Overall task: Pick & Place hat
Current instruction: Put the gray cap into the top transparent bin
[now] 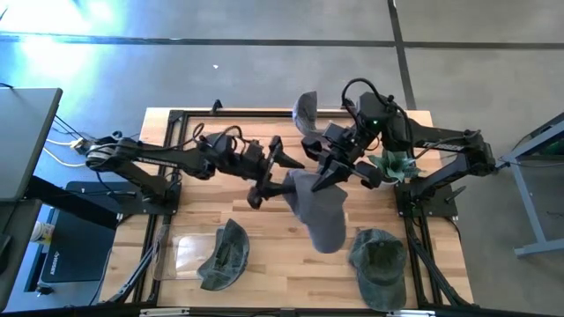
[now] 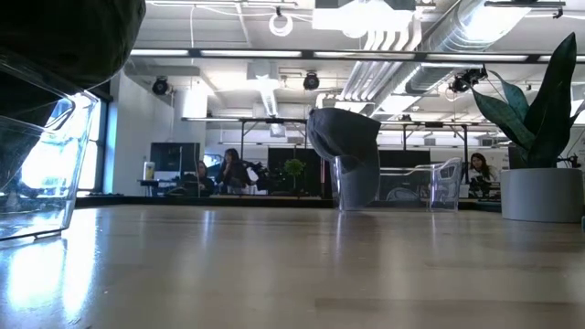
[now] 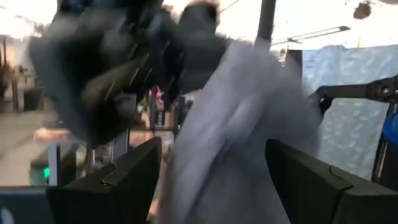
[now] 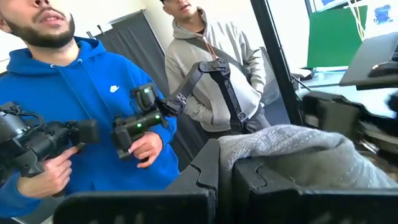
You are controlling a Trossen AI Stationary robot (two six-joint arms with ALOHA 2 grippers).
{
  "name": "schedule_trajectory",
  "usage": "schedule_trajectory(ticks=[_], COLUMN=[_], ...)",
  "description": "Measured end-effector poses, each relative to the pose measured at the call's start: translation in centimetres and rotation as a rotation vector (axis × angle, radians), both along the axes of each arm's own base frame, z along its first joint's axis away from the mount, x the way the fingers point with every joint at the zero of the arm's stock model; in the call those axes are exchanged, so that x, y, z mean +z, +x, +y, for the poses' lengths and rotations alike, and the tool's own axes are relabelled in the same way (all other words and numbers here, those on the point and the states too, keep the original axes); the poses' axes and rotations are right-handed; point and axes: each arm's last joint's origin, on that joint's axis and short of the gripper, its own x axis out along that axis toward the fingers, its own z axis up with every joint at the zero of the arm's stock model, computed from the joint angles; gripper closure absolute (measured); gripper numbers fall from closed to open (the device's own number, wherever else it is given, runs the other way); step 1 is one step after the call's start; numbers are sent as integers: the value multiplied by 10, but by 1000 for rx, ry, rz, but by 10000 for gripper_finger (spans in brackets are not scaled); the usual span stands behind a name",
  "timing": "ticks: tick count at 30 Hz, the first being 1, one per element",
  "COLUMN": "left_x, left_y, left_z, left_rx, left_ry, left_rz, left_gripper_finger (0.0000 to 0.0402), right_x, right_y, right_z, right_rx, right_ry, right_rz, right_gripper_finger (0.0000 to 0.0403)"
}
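Note:
A grey knit hat (image 1: 319, 211) is held up over the middle of the table between both arms; it does not show in the low view. My right gripper (image 1: 335, 176) comes from the right and is shut on the hat's far right edge. In the right wrist view the right gripper (image 4: 233, 171) has the hat's grey cloth (image 4: 292, 149) bunched at its fingers. My left gripper (image 1: 266, 174) is at the hat's left edge and is open. In the left wrist view the left gripper (image 3: 211, 180) has the hat's blurred cloth (image 3: 242, 124) between its spread fingers. My right gripper pinches the hat's edge (image 4: 249, 146) between its two fingers, coming level from the table's right side. The hat's body (image 1: 322, 224) droops away from the fingers toward the near edge. My left gripper has the cloth between its open fingers (image 3: 124, 177); I cannot tell whether they touch it.
A grey cap sits on a clear stand (image 1: 306, 110) (image 2: 352, 146) at the far edge. A green cap on a clear stand (image 1: 225, 255) is near left, another green cap (image 1: 379, 257) near right. A potted plant (image 1: 392, 163) (image 2: 539, 137) stands right. Two people (image 4: 81, 99) stand beyond.

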Motion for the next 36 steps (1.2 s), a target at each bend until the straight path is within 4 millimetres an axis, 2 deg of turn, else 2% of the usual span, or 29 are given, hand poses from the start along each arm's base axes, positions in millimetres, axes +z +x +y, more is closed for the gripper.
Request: schedule_trajectory(ticks=[3,6,8,12,15,18,23,29,33,36], left_x=[7,5,11,10,25,34,44,44,43,39], left_y=[9,13,16,17,10,6,4,3,4,6], left_z=[-4,-7,-9,-15,-19,-20,-20,-18,-14,-9], left_rx=[0,-108,-200,-448,-634,-748,-764,-774,-759,-733], left_ry=[39,44,46,46,40,36,45,46,26,3], left_rz=[11,88,72,120,112,125,105,111,138,184], left_gripper_finger=[119,126,141,190,233,272,318,348,363,374], right_x=[0,-1,-2,-2,-4,-8,-13,-13,-14,-17], right_y=[0,0,0,-4,-7,-9,-10,-10,-9,-5], right_z=[0,0,0,1,1,2,4,4,6,7], right_rx=[0,1,5,42,42,41,50,49,-3,-4], right_ry=[6,15,17,20,29,31,34,34,50,63], right_rz=[6,24,37,67,110,165,226,231,257,287], right_gripper_finger=[400,397,398,400,397,399,397,372,337,292])
